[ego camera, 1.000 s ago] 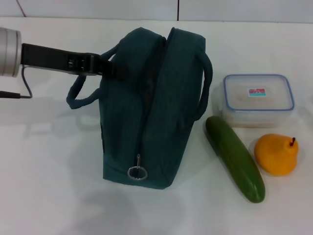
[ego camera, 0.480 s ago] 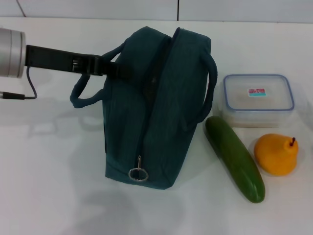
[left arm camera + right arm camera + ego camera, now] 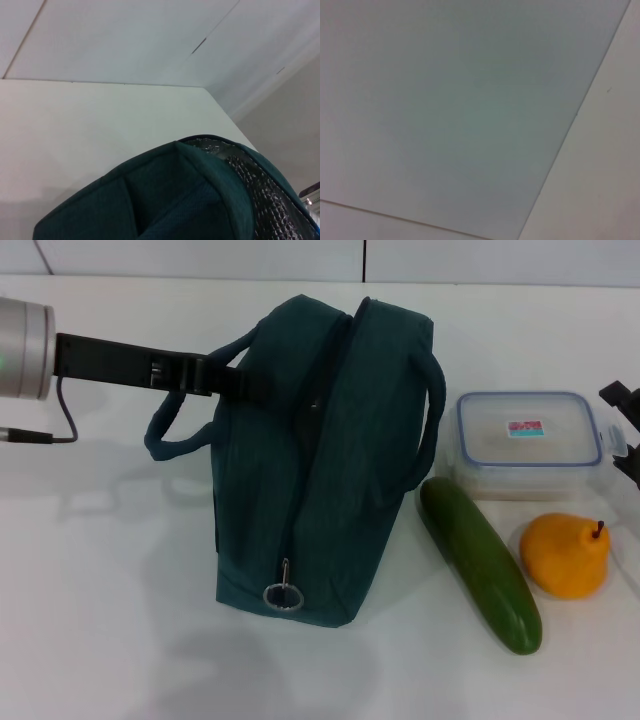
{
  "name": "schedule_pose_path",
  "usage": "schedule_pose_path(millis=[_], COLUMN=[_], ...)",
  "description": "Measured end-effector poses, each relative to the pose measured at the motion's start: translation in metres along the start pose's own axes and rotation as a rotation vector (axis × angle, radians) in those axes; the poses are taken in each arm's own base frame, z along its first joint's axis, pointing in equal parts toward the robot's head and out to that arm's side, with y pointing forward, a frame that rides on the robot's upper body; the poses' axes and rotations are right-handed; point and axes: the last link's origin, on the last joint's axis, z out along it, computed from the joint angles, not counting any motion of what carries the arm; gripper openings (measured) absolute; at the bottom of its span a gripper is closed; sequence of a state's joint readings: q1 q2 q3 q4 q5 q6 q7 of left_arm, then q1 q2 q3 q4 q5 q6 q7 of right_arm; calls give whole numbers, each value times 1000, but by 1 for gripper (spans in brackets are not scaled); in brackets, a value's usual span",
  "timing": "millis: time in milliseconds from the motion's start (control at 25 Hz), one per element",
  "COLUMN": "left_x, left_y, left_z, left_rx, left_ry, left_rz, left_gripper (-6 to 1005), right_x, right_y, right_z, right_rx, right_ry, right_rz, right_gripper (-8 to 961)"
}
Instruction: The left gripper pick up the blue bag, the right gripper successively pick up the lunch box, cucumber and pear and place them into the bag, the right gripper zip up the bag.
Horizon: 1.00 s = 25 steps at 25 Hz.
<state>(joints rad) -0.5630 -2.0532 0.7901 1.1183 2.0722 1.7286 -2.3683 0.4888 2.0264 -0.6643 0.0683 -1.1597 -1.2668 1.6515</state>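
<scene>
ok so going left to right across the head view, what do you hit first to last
left hand on its black arm → dark teal boxy fabric bag → long dark green cucumber → clear plastic container with a blue-rimmed lid → small yellow-orange pear → right hand, black, at the picture's edge

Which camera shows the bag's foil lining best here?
The left wrist view: the silvery foil lining shows inside the blue bag. The head view shows only the bag's outer fabric; the right wrist view shows no bag.
</scene>
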Motion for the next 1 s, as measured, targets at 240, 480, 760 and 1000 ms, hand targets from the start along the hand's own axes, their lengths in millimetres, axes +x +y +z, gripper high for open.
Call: schedule_pose_path(millis=[240,480,760,1000], left_x=[1,1,0,-1], left_y=[0,-1,-1,-2], left_z=[0,0,0,-1], left_rx=[3,6,6,7], left_ry=[3,5,5,6], left_rz=[1,1,0,-4], left_gripper=[56,56,56,56], right_x=[1,4,7,7], right_y=[1,1,1,2], right_z=[1,1,-1,-4], right_rx=[-2,-6,-7,-23], right_ry=[2,20,50,48], right_rz=[1,10,20,23], right_gripper=[769,578,290,260])
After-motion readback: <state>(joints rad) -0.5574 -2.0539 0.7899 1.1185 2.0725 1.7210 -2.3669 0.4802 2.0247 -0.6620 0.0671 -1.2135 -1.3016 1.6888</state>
